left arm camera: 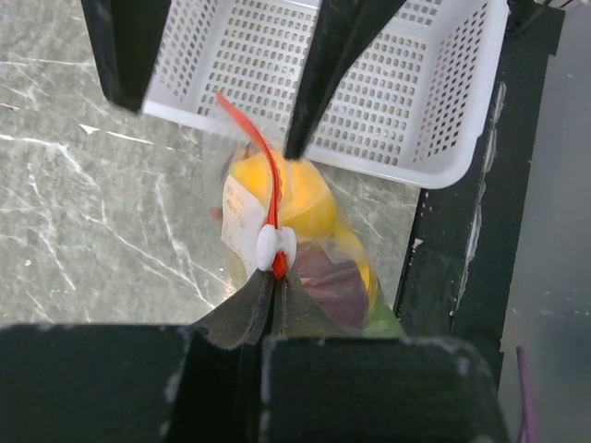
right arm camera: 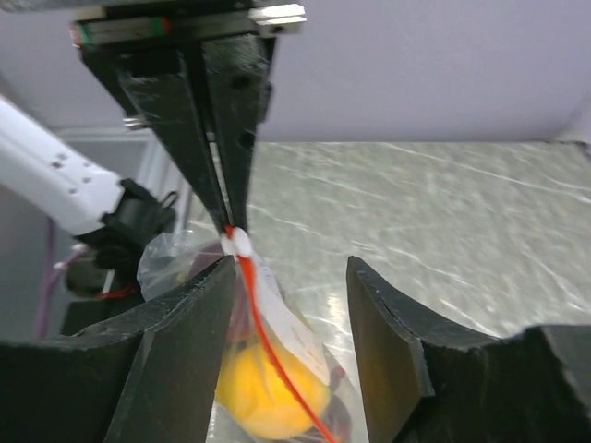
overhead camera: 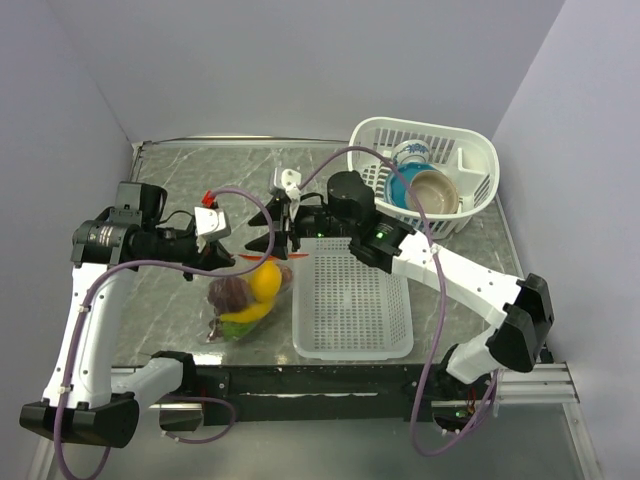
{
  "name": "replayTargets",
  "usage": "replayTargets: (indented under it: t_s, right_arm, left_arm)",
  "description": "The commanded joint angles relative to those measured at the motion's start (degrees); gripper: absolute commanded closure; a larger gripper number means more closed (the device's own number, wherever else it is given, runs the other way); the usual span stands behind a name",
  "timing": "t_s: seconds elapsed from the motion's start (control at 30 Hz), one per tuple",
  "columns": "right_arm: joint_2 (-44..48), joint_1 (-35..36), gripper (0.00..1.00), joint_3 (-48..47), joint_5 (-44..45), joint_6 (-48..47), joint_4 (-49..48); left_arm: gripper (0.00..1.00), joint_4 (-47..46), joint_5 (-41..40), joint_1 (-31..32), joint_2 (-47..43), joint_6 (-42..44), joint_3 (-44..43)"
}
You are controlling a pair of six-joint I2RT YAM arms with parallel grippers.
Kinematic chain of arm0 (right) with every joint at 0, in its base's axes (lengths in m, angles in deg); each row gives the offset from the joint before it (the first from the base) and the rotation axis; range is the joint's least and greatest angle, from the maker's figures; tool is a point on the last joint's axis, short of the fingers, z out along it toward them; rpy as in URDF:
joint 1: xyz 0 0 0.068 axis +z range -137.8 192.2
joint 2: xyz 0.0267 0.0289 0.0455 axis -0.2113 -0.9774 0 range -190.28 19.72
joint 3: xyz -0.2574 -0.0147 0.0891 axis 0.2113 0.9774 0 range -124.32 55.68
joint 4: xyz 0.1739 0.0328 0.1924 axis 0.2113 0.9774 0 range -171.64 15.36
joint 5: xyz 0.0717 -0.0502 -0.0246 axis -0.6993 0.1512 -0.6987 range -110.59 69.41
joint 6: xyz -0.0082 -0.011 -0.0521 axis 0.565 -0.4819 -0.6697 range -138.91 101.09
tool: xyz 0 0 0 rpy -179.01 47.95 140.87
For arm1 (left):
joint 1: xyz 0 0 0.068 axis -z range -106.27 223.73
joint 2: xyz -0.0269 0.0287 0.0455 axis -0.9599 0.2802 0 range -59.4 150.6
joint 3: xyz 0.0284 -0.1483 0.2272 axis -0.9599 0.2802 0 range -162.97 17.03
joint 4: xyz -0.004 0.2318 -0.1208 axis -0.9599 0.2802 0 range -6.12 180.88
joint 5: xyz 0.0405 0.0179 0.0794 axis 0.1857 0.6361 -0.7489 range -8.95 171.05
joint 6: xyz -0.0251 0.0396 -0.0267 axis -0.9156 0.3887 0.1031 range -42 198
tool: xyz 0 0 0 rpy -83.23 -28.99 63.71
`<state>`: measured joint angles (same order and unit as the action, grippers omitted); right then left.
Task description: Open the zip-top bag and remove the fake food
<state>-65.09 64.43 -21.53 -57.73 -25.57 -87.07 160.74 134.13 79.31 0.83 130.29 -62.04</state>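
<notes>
Left wrist view: found left pincer [left arm camera: 270, 286] clamped tight on zip-top bag [left arm camera: 242, 217] at white slider [left arm camera: 275, 247] of red zipper strip [left arm camera: 263, 157]. Found right pincer [right arm camera: 286, 277] parted, gripping nothing, fingers straddling zipper strip just beyond left pincer. Noted bag sagging below both pincers toward table [left arm camera: 92, 203], fake food [left arm camera: 295, 198] inside. Noted white basket [left arm camera: 397, 83] beside right pincer.

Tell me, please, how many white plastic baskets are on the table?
2. A shallow basket lies near the front edge, right of the zip-top bag; a deeper basket sits at the far right corner, holding bowls. None seems hidden.
</notes>
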Motion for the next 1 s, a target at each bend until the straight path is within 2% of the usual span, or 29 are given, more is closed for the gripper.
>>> replayTargets:
  t_s: [0.0,0.47,0.73,0.97]
  right_arm:
    - [-2.5,0.1,0.43,-4.3,-7.9,0.9,1.8]
    - [-5.7,0.5,0.61,-5.1,-9.3,1.9,0.5]
    - [-7.7,0.9,0.65,-5.9,-7.2,3.1,-1.5]
    - [-9.0,0.9,0.66,-7.3,-8.6,4.5,-3.1]
  left_arm:
    - [0.99,1.8,3.1,-0.1,-0.6,2.1,-2.6]
    - [0.99,1.8,4.5,-0.1,-0.8,1.8,-2.7]
    - [0.99,1.8,5.8,-0.1,-0.9,1.1,-2.8]
    - [0.99,1.8,5.9,-0.1,-1.6,1.1,-1.8]
